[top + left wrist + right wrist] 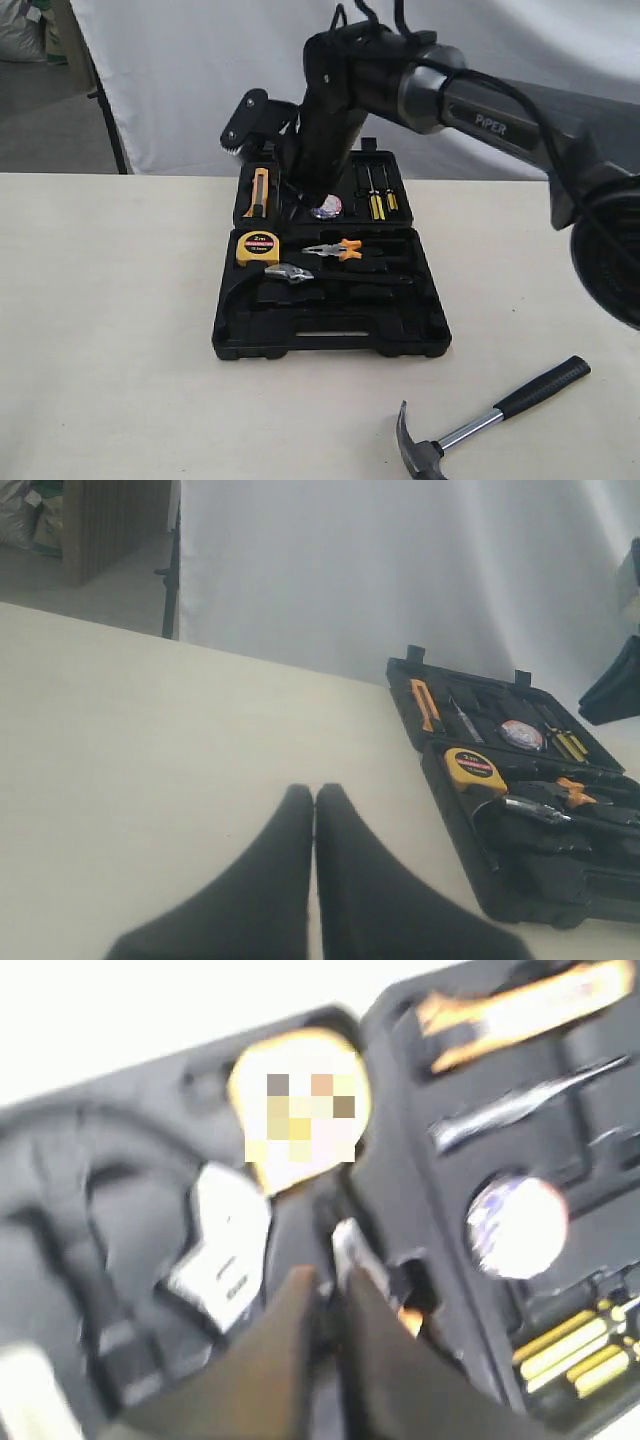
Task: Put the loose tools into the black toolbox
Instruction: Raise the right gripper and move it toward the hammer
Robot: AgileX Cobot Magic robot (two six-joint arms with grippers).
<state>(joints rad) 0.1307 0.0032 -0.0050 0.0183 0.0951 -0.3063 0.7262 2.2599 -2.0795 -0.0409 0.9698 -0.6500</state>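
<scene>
The black toolbox [330, 345] lies open on the table [100, 300], lid half farther from the exterior camera and base half nearer, and we place everything else against it. The right arm [480, 115] reaches in from the toolbox's right side, bends at the wrist and drops steeply over the lid half. The right gripper [328, 1285] hangs above the seam between the two halves. Its fingers are drawn almost together, and although the wrist view is blurred, we see nothing gripped between them. The left gripper [314, 792] is pressed closed and empty above bare table, off the toolbox's left side. In the lid half, the tape roll [327, 207] sits between the orange utility knife [259, 192] and the yellow-handled screwdrivers [378, 200]. In the base half, the adjustable wrench [290, 272] lies just beside the yellow tape measure [258, 247], with the orange-handled pliers [340, 250] to its right. The claw hammer [490, 415] lies outside the toolbox on the table, off its front right corner, head nearest the camera and black handle angled away to the right.
</scene>
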